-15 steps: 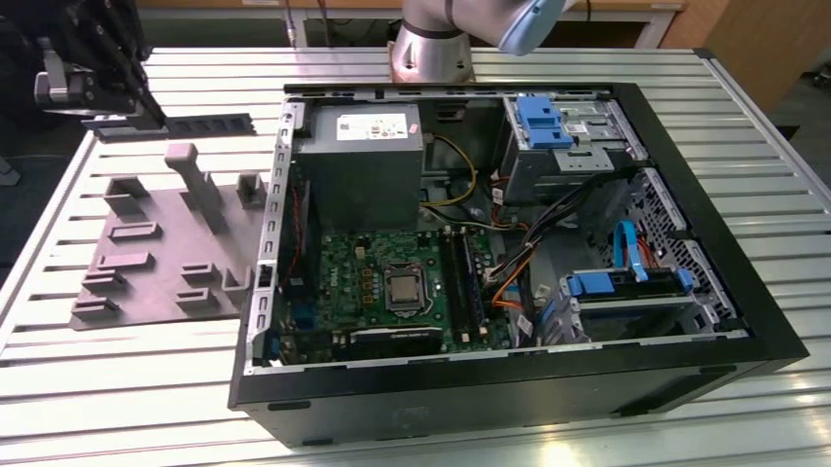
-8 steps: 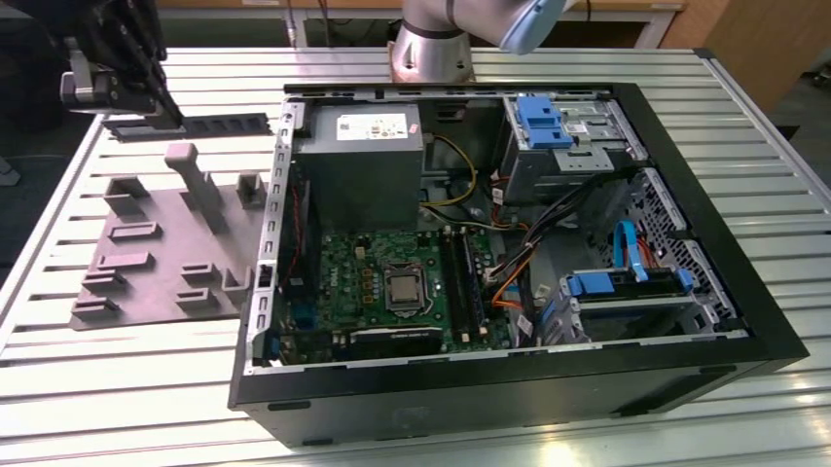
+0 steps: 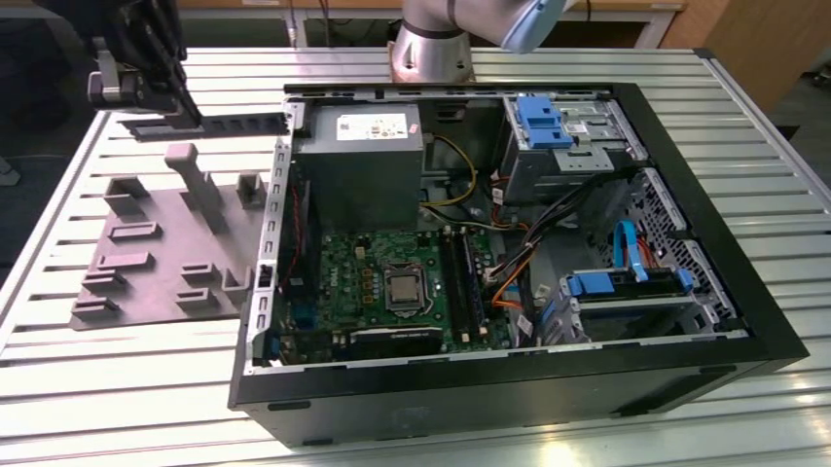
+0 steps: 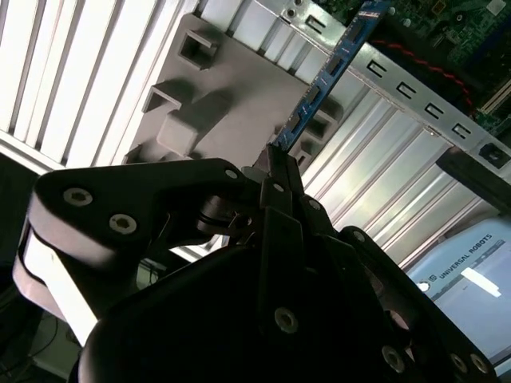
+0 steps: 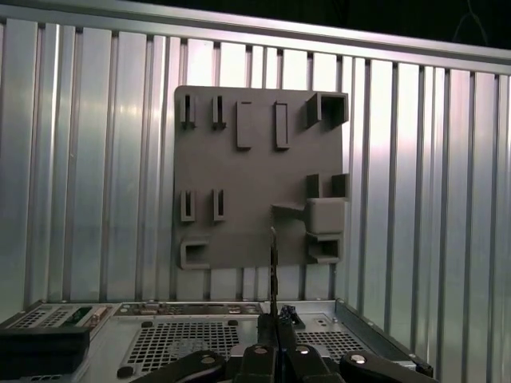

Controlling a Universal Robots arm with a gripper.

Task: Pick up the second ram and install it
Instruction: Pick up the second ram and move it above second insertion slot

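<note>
**Ram in the fingers, clear of the case**

The gripper (image 4: 275,169) is pressed together on the second ram (image 4: 323,76). It pinches one long edge, partway along, and the thin stick runs out to both sides of the fingertips, edge-on in the first wrist view. The pinch takes in very little of the card, so I judge the stick could pivot in the jaws if you jolt it or brush anything. Move smoothly, and let nothing touch the free ends.

Below the gripper lies the grey tray (image 5: 239,171), flat on the slatted table (image 3: 130,389) and apart from the ram. Past the tray, off to one side of the tool, stands the open computer case (image 3: 727,326). Its metal side wall comes between the gripper and the memory slots (image 3: 457,277) on the motherboard (image 3: 377,263). My advice for this carry:

- lift the free ends over that wall with room to spare
- hold the card's long edge parallel to the slots, not skewed

The slots sit well away from the tool. Whether one already holds a stick I cannot tell.

The pose — the arm (image 3: 435,44) rises from behind the case, and the gripper hangs over the tray's far end, at the exterior view's left, fingers aimed down toward the tray.
</note>
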